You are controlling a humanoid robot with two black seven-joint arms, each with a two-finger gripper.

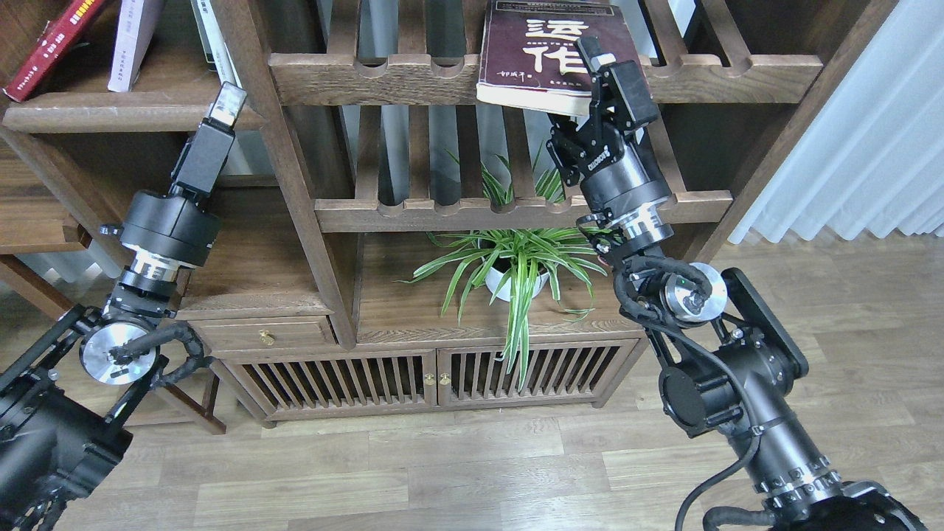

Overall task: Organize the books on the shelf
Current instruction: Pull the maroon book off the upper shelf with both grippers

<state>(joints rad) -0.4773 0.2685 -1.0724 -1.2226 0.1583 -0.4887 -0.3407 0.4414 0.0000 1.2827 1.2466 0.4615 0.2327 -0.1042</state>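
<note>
The thick dark maroon book with white characters lies tilted on the upper slatted rack, its near edge hanging over the front rail. My right gripper has hold of its near right corner, one finger lying on the cover and the other underneath. The red book and the thin pale lavender book lean on the dark-brown shelf at the upper left. My left gripper points up just right of that shelf's front edge; its fingers cannot be told apart.
A white-spined book stands just left of the upright post. A potted spider plant sits under the lower slatted rack. Below are a drawer and slatted cabinet doors. A curtain hangs at right.
</note>
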